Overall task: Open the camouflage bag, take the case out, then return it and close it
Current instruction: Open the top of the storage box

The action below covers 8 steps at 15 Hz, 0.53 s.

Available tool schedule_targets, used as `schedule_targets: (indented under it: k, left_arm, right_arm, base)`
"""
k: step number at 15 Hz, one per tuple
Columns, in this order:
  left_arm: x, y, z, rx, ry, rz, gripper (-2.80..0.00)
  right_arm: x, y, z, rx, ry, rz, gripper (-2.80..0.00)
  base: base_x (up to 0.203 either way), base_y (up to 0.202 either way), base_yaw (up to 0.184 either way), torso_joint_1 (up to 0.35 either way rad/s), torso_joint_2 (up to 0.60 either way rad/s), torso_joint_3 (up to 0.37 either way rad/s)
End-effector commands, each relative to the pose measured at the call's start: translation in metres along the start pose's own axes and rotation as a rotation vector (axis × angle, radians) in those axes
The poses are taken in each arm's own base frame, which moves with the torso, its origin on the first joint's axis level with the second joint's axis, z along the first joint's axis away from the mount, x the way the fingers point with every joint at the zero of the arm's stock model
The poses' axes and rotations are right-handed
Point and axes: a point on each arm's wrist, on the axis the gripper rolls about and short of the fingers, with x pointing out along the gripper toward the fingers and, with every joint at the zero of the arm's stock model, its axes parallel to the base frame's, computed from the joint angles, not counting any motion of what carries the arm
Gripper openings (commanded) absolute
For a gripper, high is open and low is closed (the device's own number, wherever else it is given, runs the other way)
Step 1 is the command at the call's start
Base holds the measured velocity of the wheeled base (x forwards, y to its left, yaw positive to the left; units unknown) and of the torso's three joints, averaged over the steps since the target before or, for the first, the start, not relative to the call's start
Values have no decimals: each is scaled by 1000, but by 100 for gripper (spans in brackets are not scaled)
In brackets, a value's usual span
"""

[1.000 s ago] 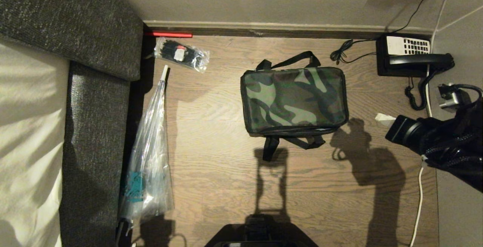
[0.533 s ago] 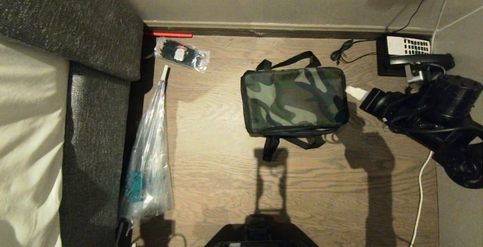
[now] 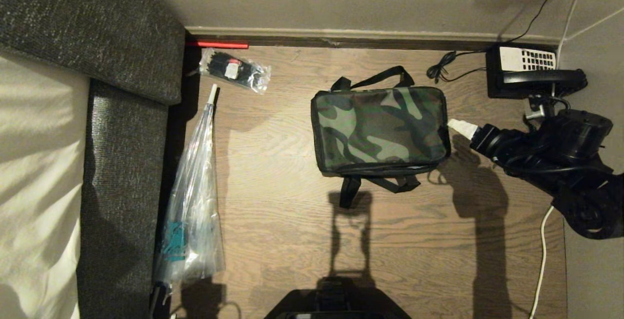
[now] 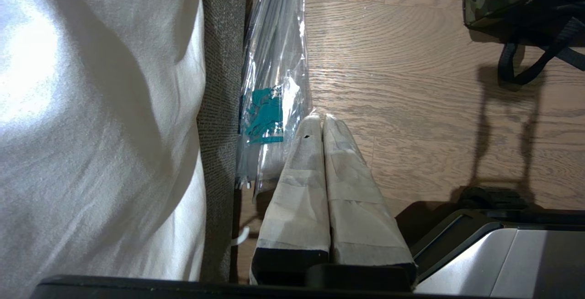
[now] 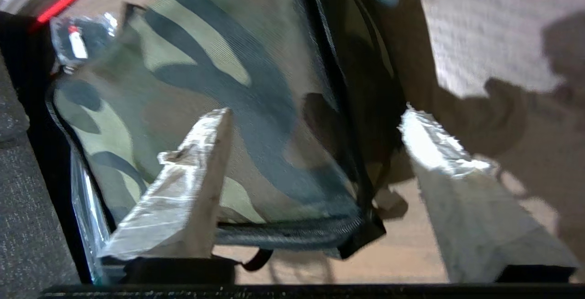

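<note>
Head view shows the camouflage bag [image 3: 379,130] zipped up on the floor [image 3: 292,221], so nothing's really begun yet. Right gripper [image 3: 456,125] sits at its right end, fingers spread, grasping nothing. Left gripper [image 4: 322,120] is parked, clenched empty. Case isn't visible, presumably inside.

No text, label or number can be read anywhere (the telephone [image 3: 529,72] keypad's marks are too small)

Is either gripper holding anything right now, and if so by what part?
Nothing is held. The right gripper is open at the right end of the closed camouflage bag, gripping nothing. The left gripper is shut on nothing, parked above the floor.
</note>
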Motion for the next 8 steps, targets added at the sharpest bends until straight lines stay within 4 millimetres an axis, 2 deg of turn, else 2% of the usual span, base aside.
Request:
schedule_targets:
  k: [1,5,8]
  left_arm:
    - [0,0,0,0,0,0,-280]
    - [0,0,0,0,1,0,-280]
    - [0,0,0,0,0,0,-280]
  right_arm:
    - [5,-6,-11,28,29,-9,0]
    - [21,-9,-28,103,72,2,0]
    - [31,-8,-30,149,65,19,0]
  base:
    - [0,0,0,0,0,0]
    - [0,0,0,0,0,0]
    - [0,0,0,0,0,0]
